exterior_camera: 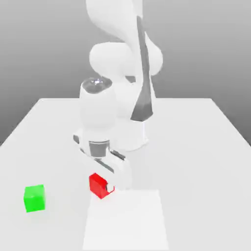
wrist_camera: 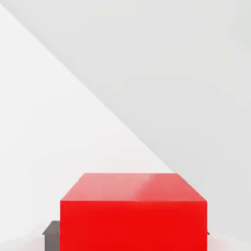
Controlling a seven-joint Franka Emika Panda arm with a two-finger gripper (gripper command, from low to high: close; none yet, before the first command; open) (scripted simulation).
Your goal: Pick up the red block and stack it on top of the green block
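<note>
White tabletop under a grey backdrop, with the gripper (exterior_camera: 109, 184) clamping the red block (exterior_camera: 98, 185).

Nearest, a paler square patch (exterior_camera: 126, 220) is lying on the table (exterior_camera: 206, 142); just behind it the fingers are pressing the red block's sides, the green block (exterior_camera: 35, 198) is sitting well apart toward the exterior view's left, and the white arm (exterior_camera: 100, 110) is bending down from behind.

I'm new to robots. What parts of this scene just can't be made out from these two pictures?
- Red block: in the exterior view its far side is hidden behind the arm's hand.
- Red block, hand view: its lower part is cut off by the picture's edge.
- Jaws: mostly hidden behind the red block in the hand view, so where they press on it is unclear.
- Green block: its far faces and underside face away from the exterior view.
</note>
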